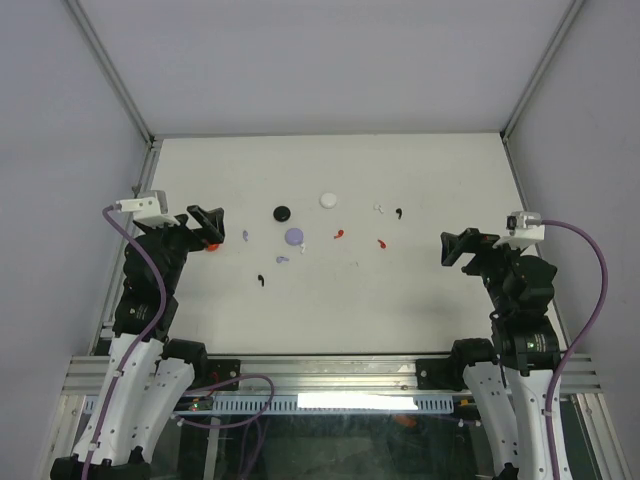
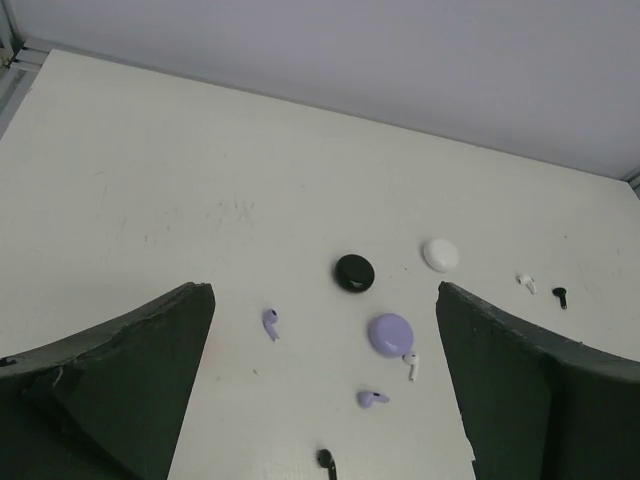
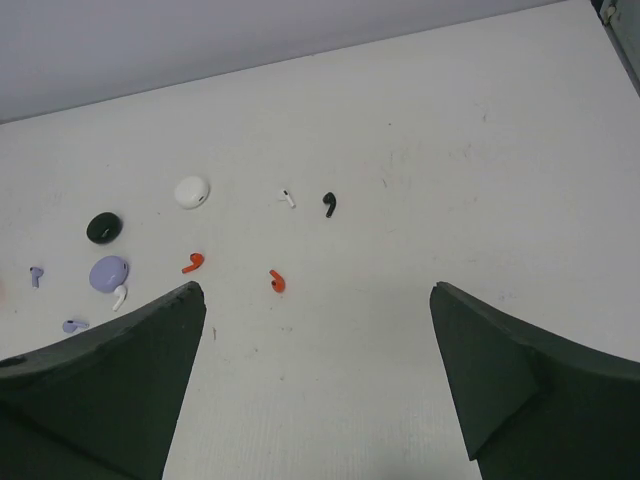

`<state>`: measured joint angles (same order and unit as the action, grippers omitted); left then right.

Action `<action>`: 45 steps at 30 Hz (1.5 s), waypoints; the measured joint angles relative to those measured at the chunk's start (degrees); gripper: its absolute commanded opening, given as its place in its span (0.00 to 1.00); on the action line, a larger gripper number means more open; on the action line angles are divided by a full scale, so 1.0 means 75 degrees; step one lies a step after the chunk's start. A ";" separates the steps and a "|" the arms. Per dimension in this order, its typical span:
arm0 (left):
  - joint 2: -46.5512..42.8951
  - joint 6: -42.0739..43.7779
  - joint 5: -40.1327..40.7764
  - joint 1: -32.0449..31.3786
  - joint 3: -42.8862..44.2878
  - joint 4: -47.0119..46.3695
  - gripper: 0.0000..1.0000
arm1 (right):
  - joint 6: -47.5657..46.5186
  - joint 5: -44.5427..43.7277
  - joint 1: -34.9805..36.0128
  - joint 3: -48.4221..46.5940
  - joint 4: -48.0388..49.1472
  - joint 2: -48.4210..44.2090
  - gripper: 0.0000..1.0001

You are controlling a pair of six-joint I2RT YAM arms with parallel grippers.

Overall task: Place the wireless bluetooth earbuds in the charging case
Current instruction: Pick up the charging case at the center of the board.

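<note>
Top external view shows the two arms at the sides of the white table (image 1: 420, 300), with all the little things lying in the middle between them. The left gripper (image 1: 212, 226) is wide open and holds nothing. The right gripper (image 1: 449, 249) is wide open too, and it is empty. A small red thing (image 1: 212, 244) sits just beside the left gripper; I cannot tell what it is.

The bud closest to a hand is a purple earbud (image 1: 245, 236). It lies just past the left gripper, toward the middle of the table, and the round purple case (image 1: 294, 236) comes next after it. So the left arm is much nearer to it than the right arm.

In the left wrist view this bud lies ahead, in the gap between the two dark fingers (image 2: 130, 380), a bit to the left. Its fat end is away from the hand and its thin stem points back toward the hand. I think the left hand must reach forward and down and pinch it from both sides. The case looks shut to me, so it may need opening first.
</note>
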<state>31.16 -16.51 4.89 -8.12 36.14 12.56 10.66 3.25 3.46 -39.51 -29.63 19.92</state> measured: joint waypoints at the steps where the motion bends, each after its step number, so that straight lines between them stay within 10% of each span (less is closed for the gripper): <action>1: 0.0015 0.0000 0.0003 0.0000 0.0000 0.0000 0.99 | 0.0000 0.0000 0.0000 0.0000 0.0000 -0.0003 0.99; 14: 0.0600 0.0017 0.0000 0.0000 0.0035 0.0076 0.99 | 0.0210 0.0009 0.0000 0.0003 0.0085 -0.0131 0.99; 45: 0.7335 0.1399 -0.0711 0.1845 0.2498 0.1781 0.95 | 0.0248 0.0254 0.1279 0.0184 -0.0038 -0.0828 0.99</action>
<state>86.17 -6.02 -0.45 5.72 54.87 25.91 12.51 5.15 13.06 -38.13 -29.91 13.72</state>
